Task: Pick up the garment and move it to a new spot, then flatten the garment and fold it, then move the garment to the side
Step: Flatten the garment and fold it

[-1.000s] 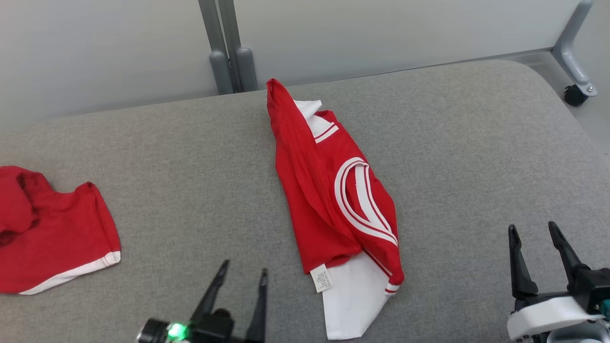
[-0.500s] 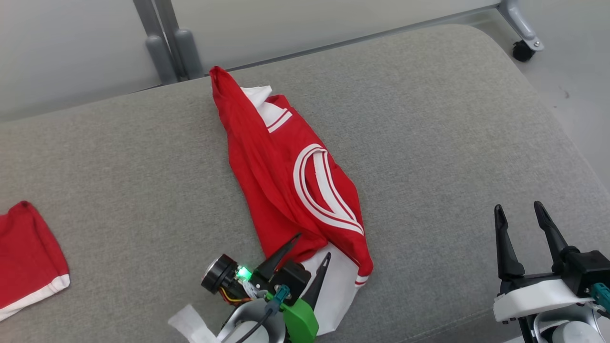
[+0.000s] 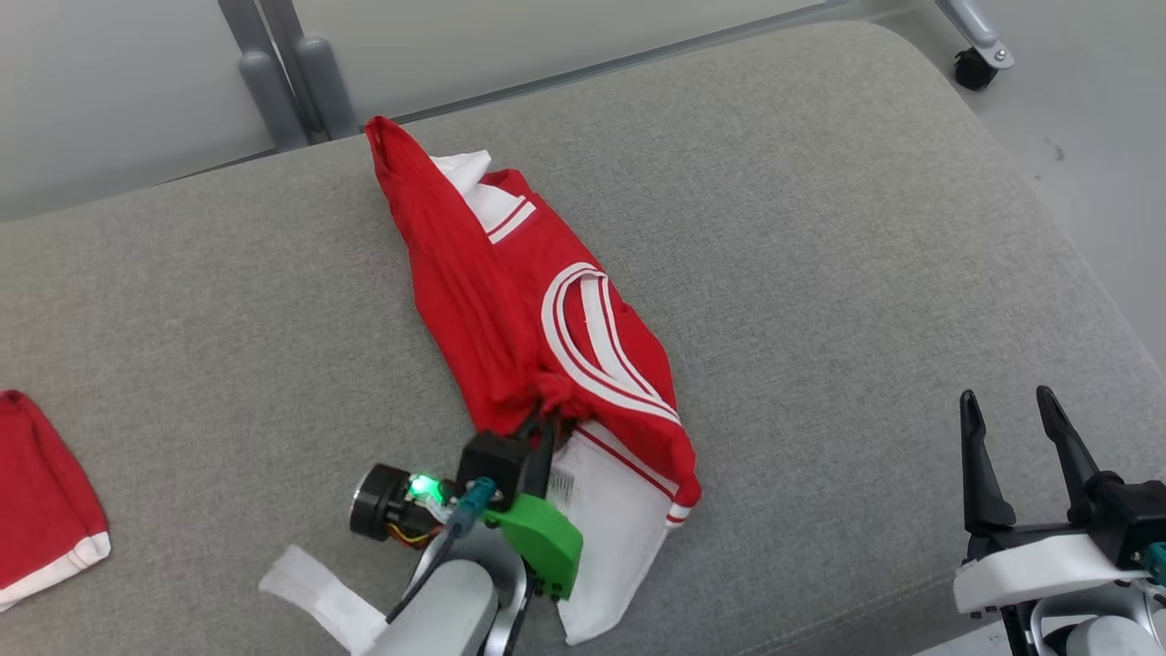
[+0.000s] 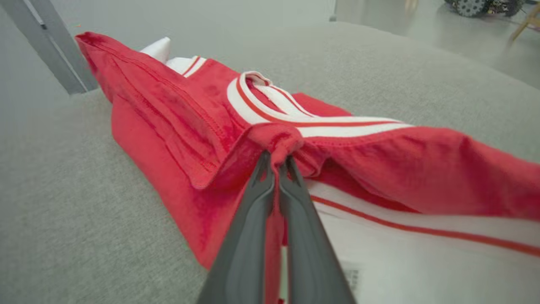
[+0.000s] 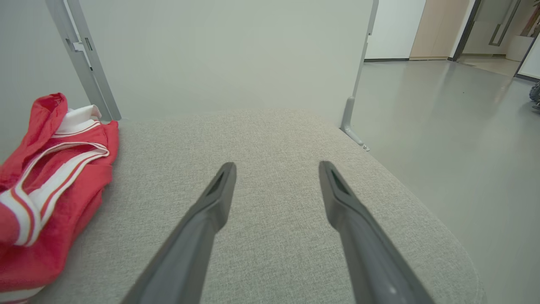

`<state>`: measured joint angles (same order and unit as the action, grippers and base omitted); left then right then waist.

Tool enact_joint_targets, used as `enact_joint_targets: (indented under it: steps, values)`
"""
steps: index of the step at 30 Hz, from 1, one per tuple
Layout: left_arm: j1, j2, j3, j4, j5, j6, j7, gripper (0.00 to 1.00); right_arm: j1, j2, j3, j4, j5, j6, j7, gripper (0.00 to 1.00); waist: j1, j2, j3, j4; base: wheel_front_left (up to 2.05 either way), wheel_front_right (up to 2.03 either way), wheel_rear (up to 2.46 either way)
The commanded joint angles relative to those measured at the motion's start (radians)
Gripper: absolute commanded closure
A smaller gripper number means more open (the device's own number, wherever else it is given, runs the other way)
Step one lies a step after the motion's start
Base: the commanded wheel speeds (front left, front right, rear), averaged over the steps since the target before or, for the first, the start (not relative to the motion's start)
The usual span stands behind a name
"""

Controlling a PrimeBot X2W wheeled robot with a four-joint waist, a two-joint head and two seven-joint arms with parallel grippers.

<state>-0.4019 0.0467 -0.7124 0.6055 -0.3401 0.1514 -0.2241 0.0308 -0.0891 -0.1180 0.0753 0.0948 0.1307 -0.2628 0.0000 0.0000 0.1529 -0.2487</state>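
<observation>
A red garment (image 3: 510,301) with white stripes and a white panel lies bunched in a long strip across the middle of the grey cushion (image 3: 820,273). My left gripper (image 3: 544,421) is shut on a pinched red fold at its near end, just above the white panel. In the left wrist view the two fingers (image 4: 276,166) meet on a nub of the red garment (image 4: 168,109). My right gripper (image 3: 1007,410) stands open over bare cushion at the lower right, well apart from the cloth; in the right wrist view it (image 5: 276,169) is empty, the garment (image 5: 55,169) to its left.
A second red piece with a white hem (image 3: 41,510) lies at the cushion's far left edge. Grey metal posts (image 3: 282,73) and a pale partition stand behind. A caster wheel (image 3: 973,66) sits on the floor at upper right, past the cushion's rounded right edge.
My left gripper has moved forward onto the garment's near end and shut on a red fold, bunching it. The head camera has shifted right. The right gripper has stayed open.
</observation>
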Motion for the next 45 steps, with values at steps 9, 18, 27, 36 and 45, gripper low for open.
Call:
enact_joint_targets:
  steps: [9, 18, 27, 36, 45]
  values:
    - [0.179, 0.006, 0.194, -0.211, -0.170, 0.047, -0.041, 1.00, 0.043, -0.015, -0.018, 0.000, -0.006, 0.000, -0.003, 0.00, 0.0000, 0.0000, -0.039, 0.113, 0.00, 0.00, 0.00]
    - [0.380, 0.006, 0.299, -0.273, -0.266, -0.025, -0.041, 0.98, 0.048, -0.037, -0.011, 0.004, -0.004, 0.000, -0.003, 0.00, 0.0000, 0.0000, -0.051, 0.199, 0.00, 0.00, 0.00]
    - [0.438, 0.006, 0.354, -0.291, -0.300, -0.047, -0.041, 0.00, 0.058, -0.044, -0.004, 0.011, -0.006, 0.000, -0.003, 0.00, 0.0000, 0.0000, -0.062, 0.222, 0.00, 0.00, 0.00]
    - [0.452, 0.019, 0.395, -0.314, -0.288, -0.104, -0.040, 0.00, 0.067, -0.046, -0.002, 0.006, -0.004, 0.000, -0.003, 0.00, 0.0000, 0.0000, -0.080, 0.193, 0.00, 0.00, 0.00]
    - [0.398, 0.074, 0.452, -0.281, -0.338, -0.073, 0.054, 0.00, 0.060, -0.034, 0.010, 0.014, -0.005, 0.000, -0.003, 0.00, 0.0000, 0.0000, -0.084, 0.154, 0.00, 0.00, 0.00]
